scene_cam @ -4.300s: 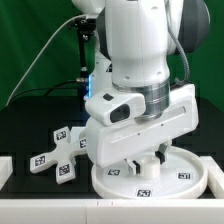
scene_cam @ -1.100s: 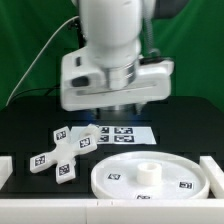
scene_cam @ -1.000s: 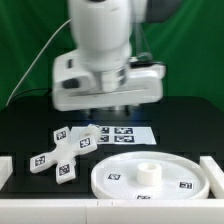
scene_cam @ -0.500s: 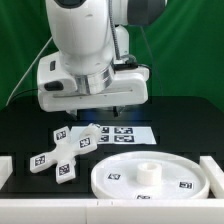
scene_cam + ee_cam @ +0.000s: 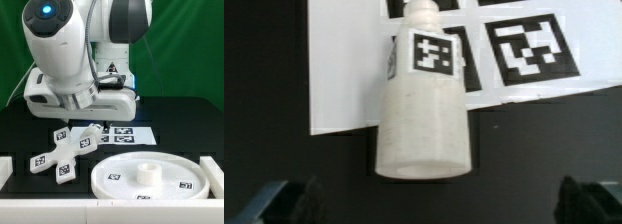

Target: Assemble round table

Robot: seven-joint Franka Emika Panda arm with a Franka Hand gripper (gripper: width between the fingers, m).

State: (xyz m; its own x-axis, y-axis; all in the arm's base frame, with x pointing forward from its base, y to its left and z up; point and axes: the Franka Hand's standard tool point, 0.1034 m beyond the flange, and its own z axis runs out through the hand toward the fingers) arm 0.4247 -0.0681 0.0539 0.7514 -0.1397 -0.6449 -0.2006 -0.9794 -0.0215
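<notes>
A short white post [image 5: 423, 110] with a square tag lies on its side, half on the marker board [image 5: 349, 70] and half on the black table. My gripper [image 5: 438, 203] is open above it. Its dark fingertips [image 5: 287, 200] stand wide on either side, just short of the post's blunt end, with nothing between them. In the exterior view the gripper [image 5: 85, 115] hangs over the marker board's end at that view's left, and the post shows just below the hand. The cross-shaped foot piece [image 5: 60, 152] rests tilted nearby. The rimmed round disc [image 5: 150, 176] lies in front.
The marker board [image 5: 122, 134] lies flat behind the disc. White blocks [image 5: 5, 170] stand at the table's front corners. A green backdrop and a dark stand with cables rise behind the arm.
The arm has swung toward the exterior view's left and risen a little, from above the round disc to the marker board's left end. The jaws have opened wider and the round disc has shifted slightly toward the front.
</notes>
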